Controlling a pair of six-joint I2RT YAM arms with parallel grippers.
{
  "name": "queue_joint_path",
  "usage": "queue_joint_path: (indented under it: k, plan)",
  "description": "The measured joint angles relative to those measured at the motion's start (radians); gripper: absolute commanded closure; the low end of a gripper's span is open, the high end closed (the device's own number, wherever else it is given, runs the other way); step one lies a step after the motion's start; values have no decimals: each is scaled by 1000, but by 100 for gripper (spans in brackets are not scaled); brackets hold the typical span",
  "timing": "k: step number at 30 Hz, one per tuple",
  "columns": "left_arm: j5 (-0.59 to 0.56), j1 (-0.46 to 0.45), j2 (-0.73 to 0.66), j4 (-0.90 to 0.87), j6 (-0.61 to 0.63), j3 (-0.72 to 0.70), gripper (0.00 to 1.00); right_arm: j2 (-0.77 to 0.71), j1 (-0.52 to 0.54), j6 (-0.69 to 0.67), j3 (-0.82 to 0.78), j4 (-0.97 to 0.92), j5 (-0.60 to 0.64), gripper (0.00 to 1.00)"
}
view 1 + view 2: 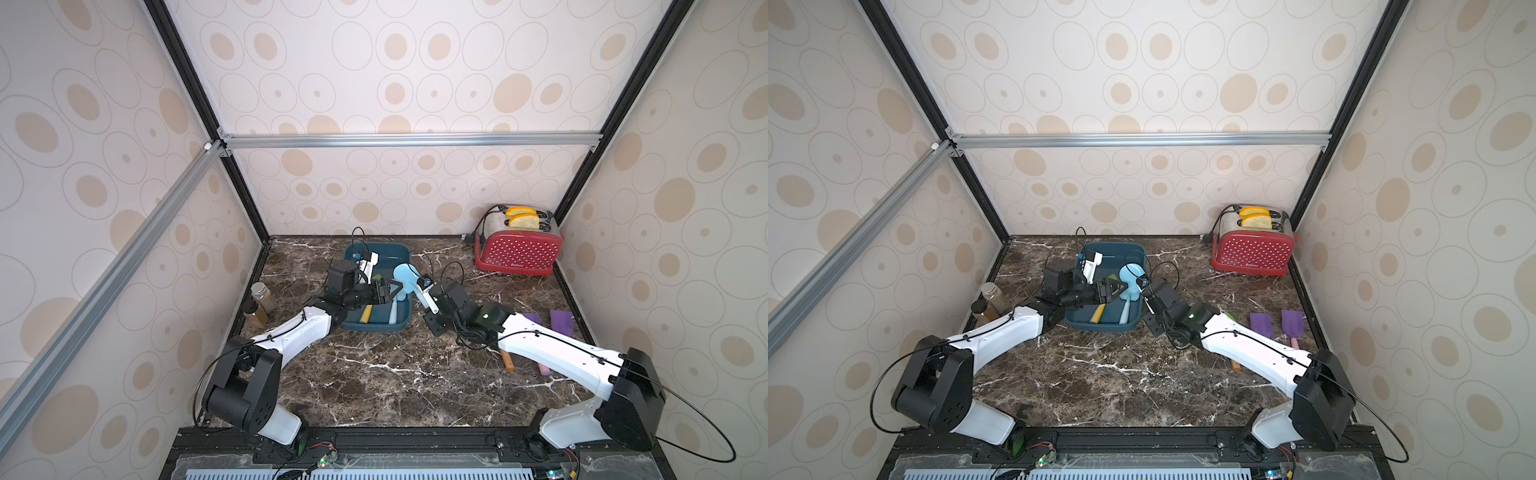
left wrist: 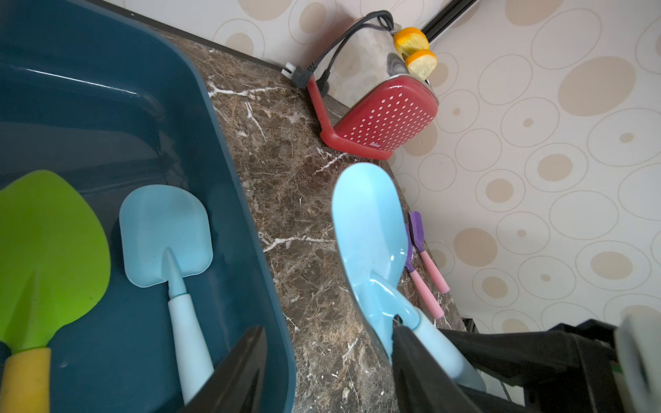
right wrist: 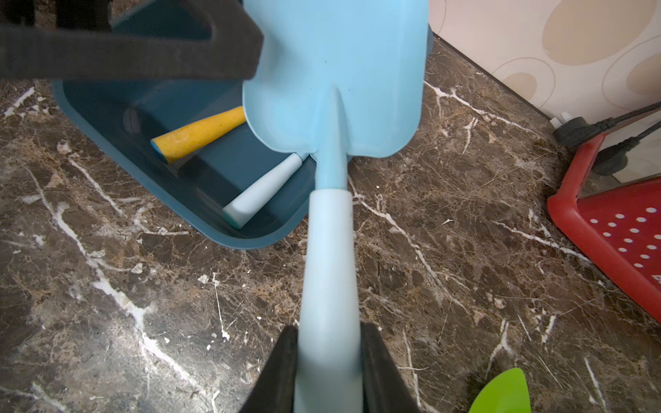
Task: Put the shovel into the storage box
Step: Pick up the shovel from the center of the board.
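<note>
Right gripper (image 3: 329, 330) is clamped on the pale handle of the light blue plastic shovel (image 3: 336, 71), whose blade hangs above the rim of the dark teal rectangular plastic storage box (image 3: 232, 243). Left gripper (image 2: 327, 330) stands partly open beside the shovel's neck, gripping nothing.

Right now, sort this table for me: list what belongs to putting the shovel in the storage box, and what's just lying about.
Job: held shovel, light blue, in the right gripper; storage box, with a green shovel and a blue shovel inside; open left gripper beside the blade.

Lying about: red toaster with bread; two jars; two purple shovels.
</note>
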Motion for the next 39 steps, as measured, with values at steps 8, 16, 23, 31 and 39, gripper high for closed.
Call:
queue_joint_path:
  k: [8,16,23,31,39]
  plan:
    - [3,0,11,16,-13,2,43,0,0,1,0,2,-29,100]
    - [16,0,47,29,-29,34,59,2,9,3,0,6,-47,100]
    - [22,-1,59,42,-47,58,85,3,27,8,0,8,-43,100]
    - [34,-4,61,55,-127,82,100,15,31,27,-6,24,-14,85]
    - [32,-5,72,51,-82,82,100,14,39,-1,-6,33,-18,43]
